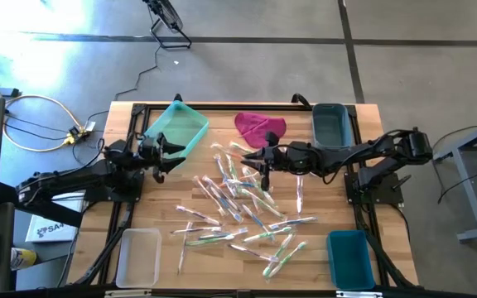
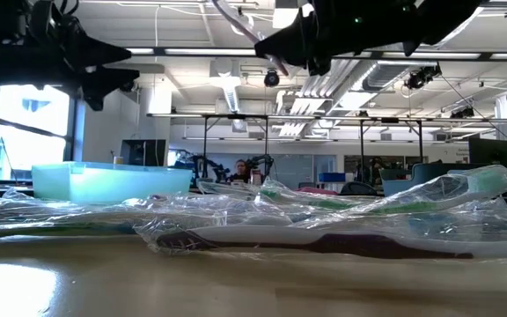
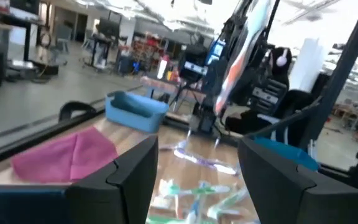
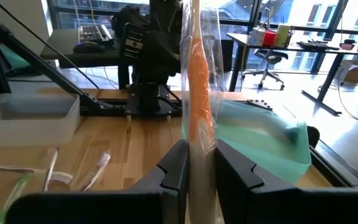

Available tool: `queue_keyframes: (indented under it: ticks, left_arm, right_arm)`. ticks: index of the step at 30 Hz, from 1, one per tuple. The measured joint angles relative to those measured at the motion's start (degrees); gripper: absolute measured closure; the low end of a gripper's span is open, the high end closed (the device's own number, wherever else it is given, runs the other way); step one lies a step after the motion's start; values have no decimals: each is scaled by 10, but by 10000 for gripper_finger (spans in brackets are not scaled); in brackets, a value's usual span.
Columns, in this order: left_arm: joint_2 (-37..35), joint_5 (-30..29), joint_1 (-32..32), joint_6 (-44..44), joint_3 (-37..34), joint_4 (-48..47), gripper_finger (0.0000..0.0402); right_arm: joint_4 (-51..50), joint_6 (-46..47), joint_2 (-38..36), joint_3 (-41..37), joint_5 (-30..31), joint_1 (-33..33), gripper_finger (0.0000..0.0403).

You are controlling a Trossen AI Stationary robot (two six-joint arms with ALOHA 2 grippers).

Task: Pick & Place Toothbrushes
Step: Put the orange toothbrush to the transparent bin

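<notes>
- Toothbrushes (image 1: 238, 211) lie scattered across the table's middle, long axes mixed, between both arms.
- Aqua bin (image 1: 175, 128) sits far-left, just beside the left gripper (image 1: 166, 153), whose jaws stand wide and empty.
- Right gripper (image 1: 265, 159), above the pile's far edge, pinches an orange-handled toothbrush (image 4: 197, 106) upright; the bin lies to its left.

Roughly thirty wrapped toothbrushes (image 1: 247, 211); four bins (image 1: 176, 128); one magenta cloth (image 1: 259, 126); two arms.
</notes>
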Motion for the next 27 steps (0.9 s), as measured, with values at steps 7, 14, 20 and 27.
queue_keyframes:
  ticks: [7, 14, 20, 27]
  left_arm:
    - [102, 43, 0, 0, 2, 135, 184]
    - [202, 60, -13, 10, 2, 249, 184]
    - [266, 54, -84, 107, 3, 350, 184]
    - [315, -81, -142, 136, 41, 313, 184]
  right_arm:
    - [0, 0, 0, 0, 0, 0, 353]
    - [-1, 0, 0, 0, 0, 0, 353]
    - [-1, 2, 0, 0, 0, 0, 353]
    - [-1, 2, 0, 0, -2, 2, 353]
